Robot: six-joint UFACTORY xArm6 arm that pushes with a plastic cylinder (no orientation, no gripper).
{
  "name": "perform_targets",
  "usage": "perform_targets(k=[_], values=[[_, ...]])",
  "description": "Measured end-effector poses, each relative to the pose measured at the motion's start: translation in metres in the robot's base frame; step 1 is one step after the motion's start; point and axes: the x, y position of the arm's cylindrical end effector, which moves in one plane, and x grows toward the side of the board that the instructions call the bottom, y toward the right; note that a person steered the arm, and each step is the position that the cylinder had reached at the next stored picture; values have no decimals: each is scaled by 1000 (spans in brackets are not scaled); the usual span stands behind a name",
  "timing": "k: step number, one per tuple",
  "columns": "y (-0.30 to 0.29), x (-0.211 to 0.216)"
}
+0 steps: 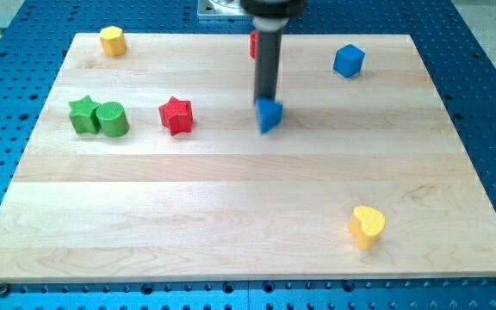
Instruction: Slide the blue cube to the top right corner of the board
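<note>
The blue cube [349,60] sits near the view's top right part of the wooden board [231,215], a little left of and below the corner. My tip [266,99] is at the top centre, well to the left of the cube and apart from it. The tip stands right at the top edge of a blue triangular block [270,115]; I cannot tell whether they touch. The rod hides most of a red block [253,44] behind it.
A yellow hexagonal block [113,40] lies at the top left. A green star [83,114] touches a green cylinder [112,119] at the left. A red star [176,115] lies left of centre. A yellow heart [367,226] lies at the bottom right.
</note>
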Motion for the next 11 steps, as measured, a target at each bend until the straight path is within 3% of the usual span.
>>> perform_targets(k=[2,3,4,6,8,9,10,11], values=[[107,-72],[127,-106],[159,-119],[216,-95],[227,-127],[286,-125],[259,-154],[211,-144]])
